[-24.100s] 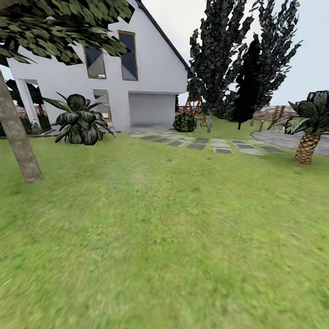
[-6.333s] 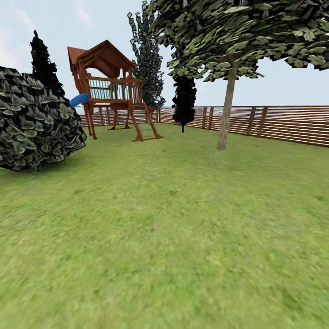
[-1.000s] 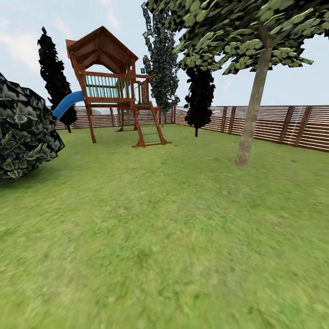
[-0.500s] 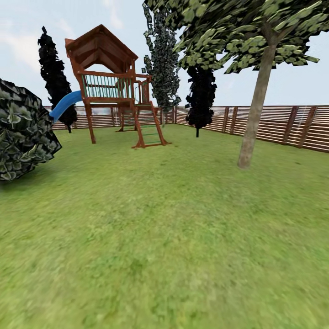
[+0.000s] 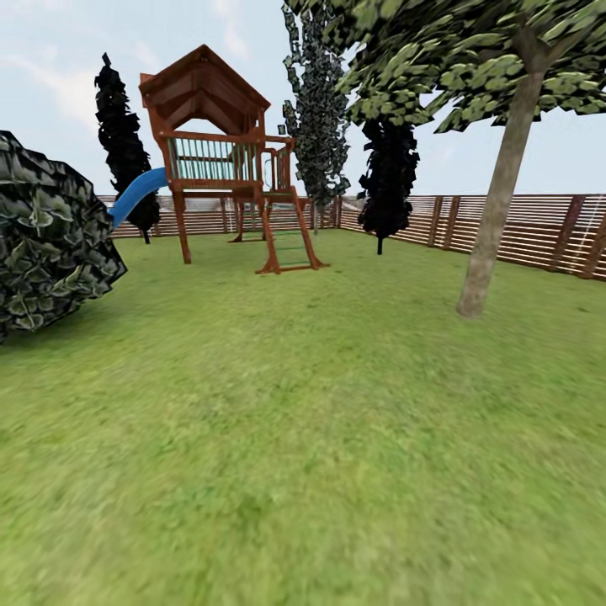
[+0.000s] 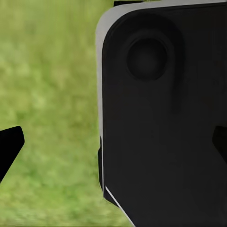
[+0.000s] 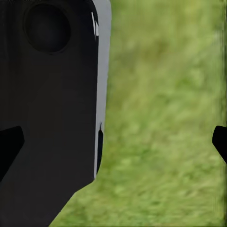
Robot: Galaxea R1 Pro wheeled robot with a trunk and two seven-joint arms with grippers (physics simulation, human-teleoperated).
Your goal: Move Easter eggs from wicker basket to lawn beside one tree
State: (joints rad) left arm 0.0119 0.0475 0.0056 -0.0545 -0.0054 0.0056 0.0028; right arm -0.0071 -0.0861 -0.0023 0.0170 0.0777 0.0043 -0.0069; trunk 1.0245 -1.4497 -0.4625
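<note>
Nearer now, the slim pale tree point(image 5: 497, 210) on blurry lawn point(image 5: 295, 438); both grippers spread wide, empty.

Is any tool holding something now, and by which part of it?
Nothing is held: the left tool and right tool are open, with nothing between the fingertips.

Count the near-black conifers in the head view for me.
2. One conifer stands at the left, behind the blue slide; the other conifer stands by the fence, right of the play tower. More may be hidden behind the big bush.
</note>
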